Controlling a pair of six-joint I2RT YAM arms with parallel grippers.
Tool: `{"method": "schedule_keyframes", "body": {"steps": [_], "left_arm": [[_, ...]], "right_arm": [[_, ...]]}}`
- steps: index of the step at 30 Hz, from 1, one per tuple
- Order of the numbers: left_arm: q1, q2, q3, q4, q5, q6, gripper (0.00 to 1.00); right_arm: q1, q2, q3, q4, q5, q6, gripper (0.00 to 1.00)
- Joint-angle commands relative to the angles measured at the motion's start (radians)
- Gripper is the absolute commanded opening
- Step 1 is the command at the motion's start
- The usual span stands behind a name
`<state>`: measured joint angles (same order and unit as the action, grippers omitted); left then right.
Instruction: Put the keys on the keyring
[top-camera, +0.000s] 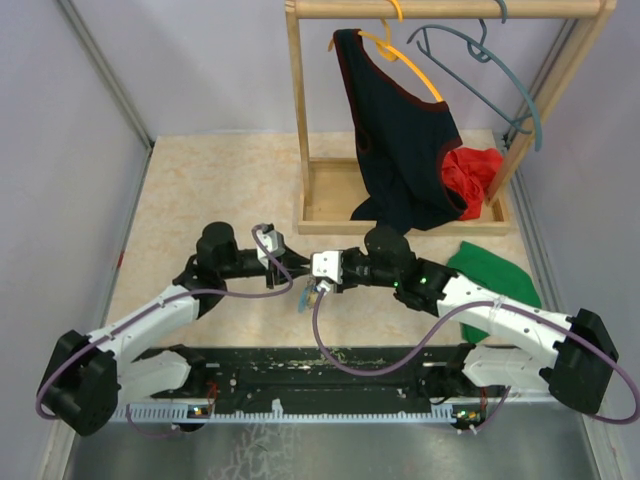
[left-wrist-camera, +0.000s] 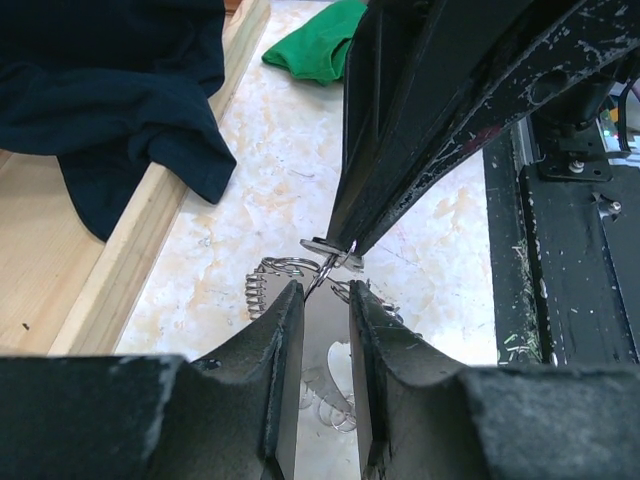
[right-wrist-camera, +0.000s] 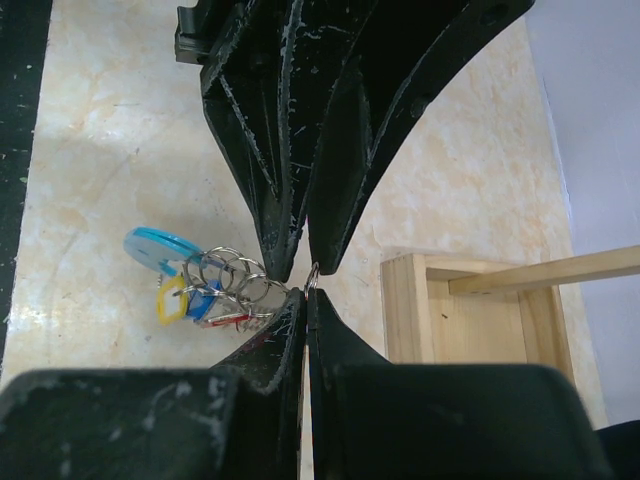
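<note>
Top external: both hands meet mid-counter, the keyring at their tips.
Right wrist: the keyring's long axis runs left to right, blue section far left, keys beneath the coils. The right hand is pinched shut on a thin metal tab. The left hand is narrow; I cannot tell whether it grips.

Well above the table, the left gripper and the right gripper meet tip to tip at the middle. The keyring and the keys hang at the tips. The clothes rack stands behind to the right, and a cloth lies before it.
</note>
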<state>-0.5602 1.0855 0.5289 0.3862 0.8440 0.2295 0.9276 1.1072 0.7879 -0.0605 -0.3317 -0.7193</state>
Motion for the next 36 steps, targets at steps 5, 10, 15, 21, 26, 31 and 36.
{"method": "schedule_keyframes", "body": {"steps": [5, 10, 15, 21, 26, 31, 36], "left_arm": [[0.000, 0.039, 0.059, -0.014, 0.084, 0.060, 0.24], [0.000, 0.060, 0.075, -0.023, 0.115, 0.073, 0.08], [0.000, 0.044, 0.071, -0.053, 0.092, 0.084, 0.01], [0.000, 0.025, 0.052, -0.048, 0.041, 0.059, 0.01], [0.002, 0.018, 0.050, -0.044, -0.009, 0.025, 0.01], [0.003, 0.013, 0.036, -0.004, -0.043, -0.031, 0.01], [0.003, 0.011, 0.022, 0.053, -0.043, -0.077, 0.01]], "right_arm": [[0.010, 0.000, 0.073, 0.030, -0.039, -0.012, 0.00], [0.010, -0.001, 0.076, 0.021, -0.039, -0.012, 0.00], [0.010, -0.027, 0.056, 0.007, 0.018, -0.004, 0.00], [0.010, -0.075, 0.003, 0.001, 0.080, 0.029, 0.00], [0.010, -0.076, -0.035, 0.014, 0.083, 0.062, 0.00], [0.011, -0.053, -0.050, 0.025, 0.072, 0.076, 0.00], [0.010, -0.026, -0.065, 0.072, 0.033, 0.092, 0.00]]}}
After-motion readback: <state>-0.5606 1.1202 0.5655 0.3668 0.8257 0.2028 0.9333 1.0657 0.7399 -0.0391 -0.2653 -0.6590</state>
